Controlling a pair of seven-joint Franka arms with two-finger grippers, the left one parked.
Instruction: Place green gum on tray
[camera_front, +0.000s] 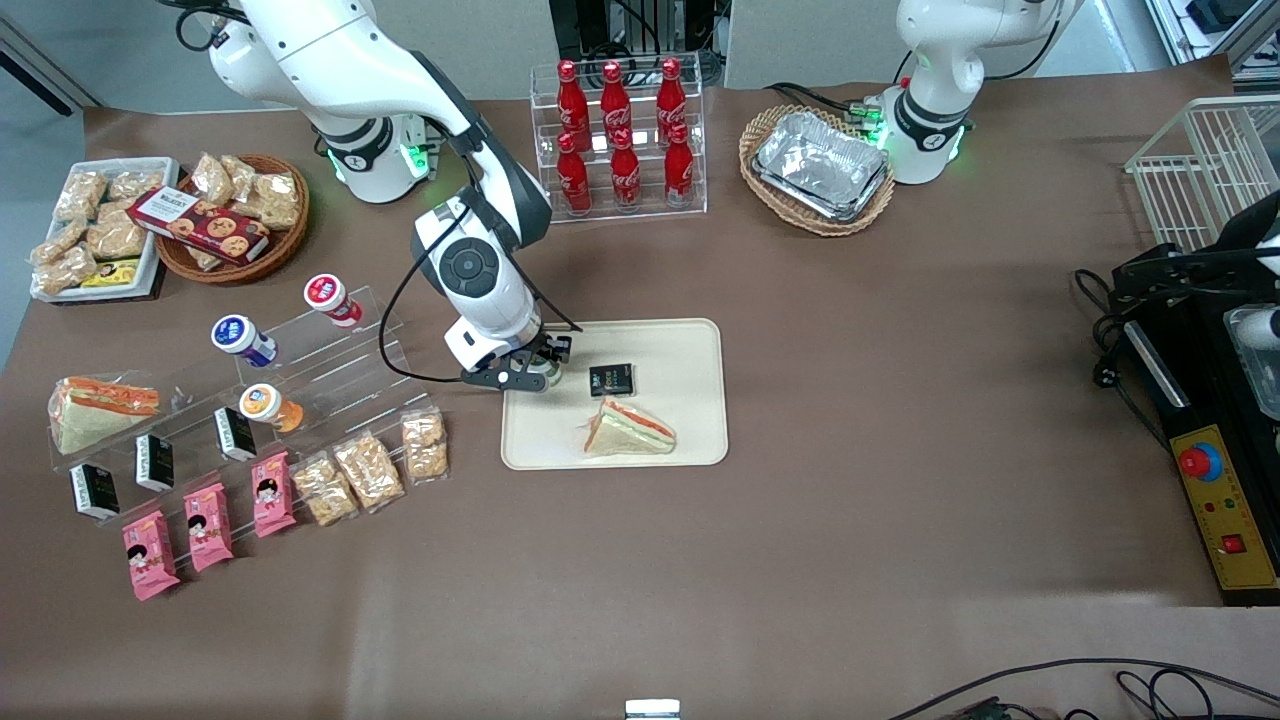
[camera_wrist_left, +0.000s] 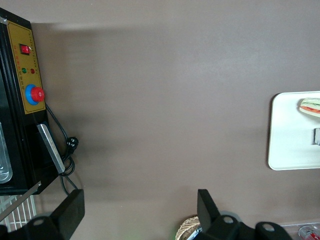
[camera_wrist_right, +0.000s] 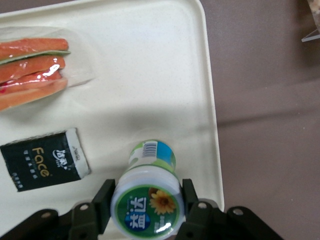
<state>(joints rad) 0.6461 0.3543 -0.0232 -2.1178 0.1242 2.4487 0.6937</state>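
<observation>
The claw (camera_wrist_right: 146, 207) is clenched on the green gum (camera_wrist_right: 148, 192), one finger pressed on each side of the bottle just under its lid, and it holds the bottle over the tray (camera_wrist_right: 150, 65) near the rim at the working arm's end. In the front view the claw (camera_front: 528, 374) hangs above that same edge of the tray (camera_front: 690, 345), which lies on the brown worktop (camera_front: 900, 400). On the tray, a black Face packet (camera_front: 611, 380) lies beside the gum, with a wrapped sandwich (camera_front: 628, 428) nearer the front camera.
</observation>
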